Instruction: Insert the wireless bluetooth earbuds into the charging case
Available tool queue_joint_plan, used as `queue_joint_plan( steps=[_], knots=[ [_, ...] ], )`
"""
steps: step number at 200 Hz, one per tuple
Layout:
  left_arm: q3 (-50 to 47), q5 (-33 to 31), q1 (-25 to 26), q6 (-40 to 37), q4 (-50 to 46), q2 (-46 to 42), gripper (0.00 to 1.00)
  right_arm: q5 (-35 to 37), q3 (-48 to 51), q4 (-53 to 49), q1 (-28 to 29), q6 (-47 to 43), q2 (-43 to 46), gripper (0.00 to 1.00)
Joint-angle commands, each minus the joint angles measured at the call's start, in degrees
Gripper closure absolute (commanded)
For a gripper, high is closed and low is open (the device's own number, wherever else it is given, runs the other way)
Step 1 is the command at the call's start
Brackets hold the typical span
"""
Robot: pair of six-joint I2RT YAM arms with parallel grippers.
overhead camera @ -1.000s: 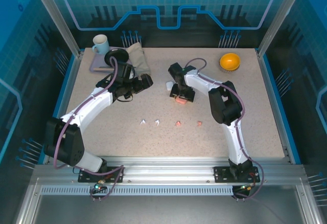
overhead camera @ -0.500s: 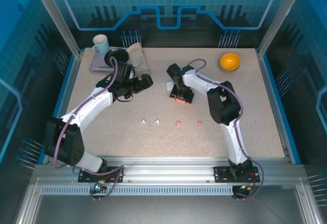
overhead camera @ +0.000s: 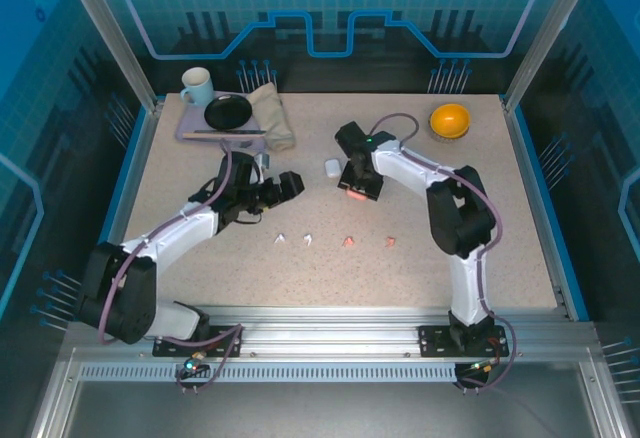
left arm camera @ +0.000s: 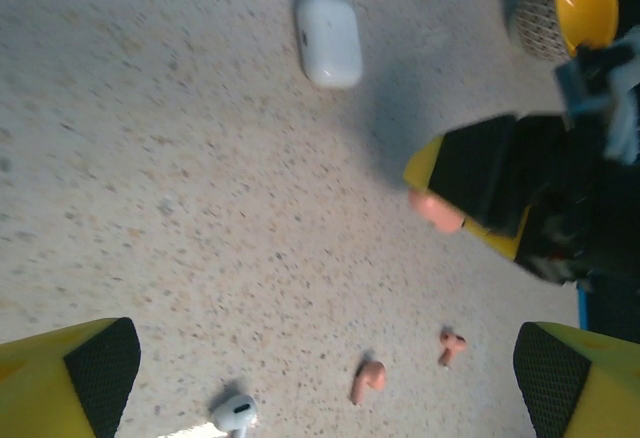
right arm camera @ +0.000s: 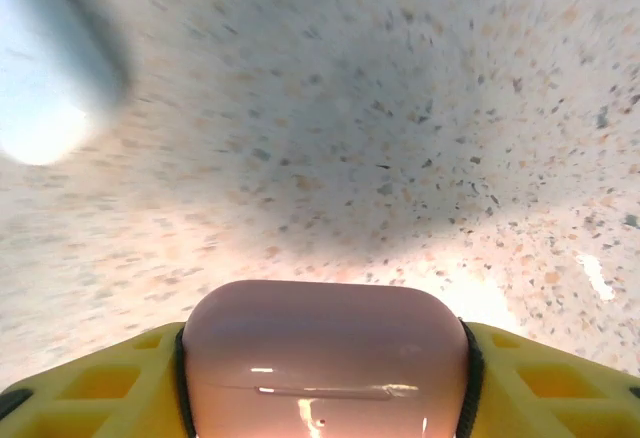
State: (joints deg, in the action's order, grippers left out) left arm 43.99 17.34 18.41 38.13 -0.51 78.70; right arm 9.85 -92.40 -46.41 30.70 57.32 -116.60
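Observation:
Four tiny earbuds lie in a row on the speckled table: two white [overhead camera: 281,239] [overhead camera: 309,238] and two salmon-pink [overhead camera: 348,241] [overhead camera: 390,242]. A closed white charging case [overhead camera: 332,167] rests flat behind them. My right gripper [overhead camera: 358,190] is shut on a pink charging case [right arm camera: 325,358], held just above the table beside the white case [left arm camera: 328,38]. My left gripper [overhead camera: 288,185] hovers open left of the white case, above the row. Its view shows one white earbud [left arm camera: 235,413] and both pink earbuds [left arm camera: 368,380] [left arm camera: 450,344] between its spread fingers [left arm camera: 100,378].
A purple tray [overhead camera: 190,130] at the back left carries a black plate [overhead camera: 228,111], a mug [overhead camera: 196,85], a beige cloth [overhead camera: 272,118] and chopsticks. An orange bowl [overhead camera: 450,119] stands at the back right.
My left arm has swung off the tray area toward the near side and the table's middle. The right gripper has risen slightly with the pink case.

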Motion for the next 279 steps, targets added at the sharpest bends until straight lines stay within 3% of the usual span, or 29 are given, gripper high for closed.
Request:
queue_joint_plan(
  steps=[1,76,129,155,279],
  knots=[
    [-3.7,4.0,2.9,3.2,15.4,-2.5,0.01,-1.9,1.7,4.1,-0.2,3.3,6.9,0.49],
    [-6.0,-7.3,10.1,9.0,31.4,0.1,0.03,-11.6,6.9,13.9,-0.7,21.0,15.9,0.49],
    [-0.9,-8.6,11.8,9.4,34.6,5.9,0.20,-13.7,10.7,19.1,0.0,30.8,18.8,0.49],
    [0.8,-8.4,12.6,9.4,35.4,8.0,0.28,-13.6,11.5,19.9,0.1,32.4,19.9,0.49],
    [7.8,-7.4,14.1,9.0,35.3,15.6,0.43,-14.1,12.8,21.1,0.7,33.4,21.9,0.49]
  ],
)
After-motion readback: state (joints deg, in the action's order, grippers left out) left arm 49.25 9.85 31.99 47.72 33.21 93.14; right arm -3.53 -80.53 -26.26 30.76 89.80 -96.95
